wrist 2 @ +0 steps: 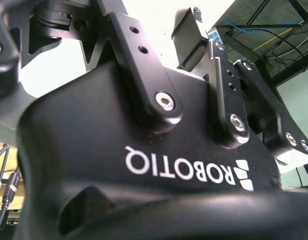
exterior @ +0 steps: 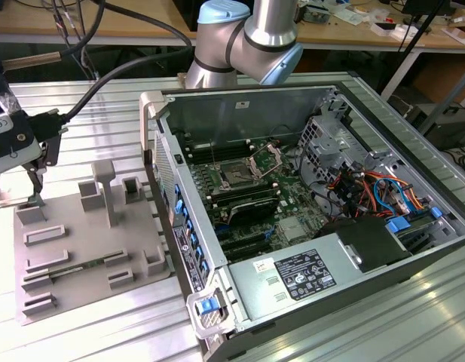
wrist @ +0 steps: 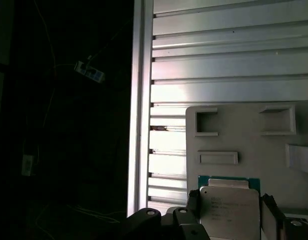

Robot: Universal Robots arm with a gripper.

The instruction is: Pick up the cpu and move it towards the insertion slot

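Cpu (wrist: 228, 212) shows in the first wrist view as a thin square tile, its top pale brushed metal with a green border peeking out along one side. The tool (wrist: 229, 220) pinches it, one dark finger close against each of two opposite edges. It hangs over a corner of the grey plastic tray (exterior: 66, 226), a matte slab of raised rectangular blocks and shallow frames. The tray lies near the surface's edge on the exterior view's left. The surface (exterior: 104, 332) is ribbed aluminium, long bright slats that throw back the light, and beyond its edge rail the room drops into shadow with loose cables. At the back stands a second, wood-topped surface (exterior: 126, 30) strewn with black cables. The insertion slot (exterior: 237, 175), a dark square in a shiny steel frame with its bracket raised, sits inside the open computer case (exterior: 240, 105), well apart from the cpu.
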